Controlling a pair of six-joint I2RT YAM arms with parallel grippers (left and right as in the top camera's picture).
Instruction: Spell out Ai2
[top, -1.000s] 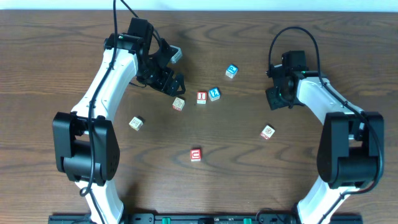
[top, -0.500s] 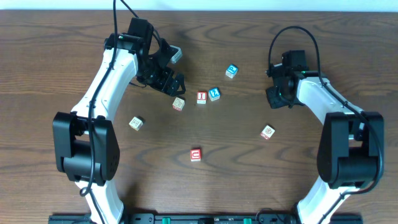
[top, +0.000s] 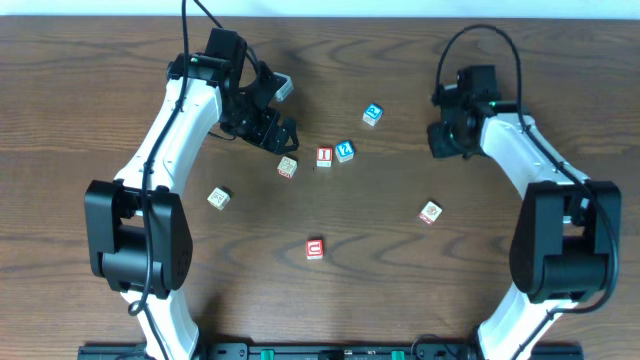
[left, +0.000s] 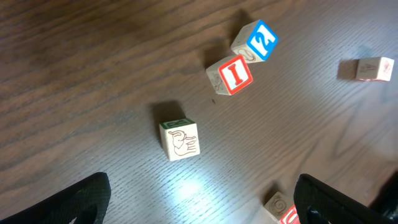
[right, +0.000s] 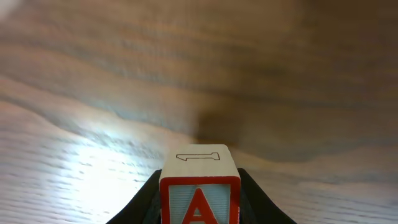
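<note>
Red A block (right: 199, 180), clamped in right gripper (right: 199, 200)

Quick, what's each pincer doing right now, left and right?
Left pincer: open, holding nothing.
Right pincer: closed on the A block.

tabletop (top: 400, 290): dark brown wood grain, carried every block but the A block.
green-edged block (top: 287, 167): cream face with an animal line drawing, left of center, touched nothing.
cream block (top: 219, 198): alone toward the left side, marking too small to read.
red block (top: 315, 248): front middle, pale letter on top, well apart from the rest.
blue block (top: 372, 114): back, right of center, letter unreadable.
pale block (top: 431, 211): right side, reddish marking, alone.
</note>
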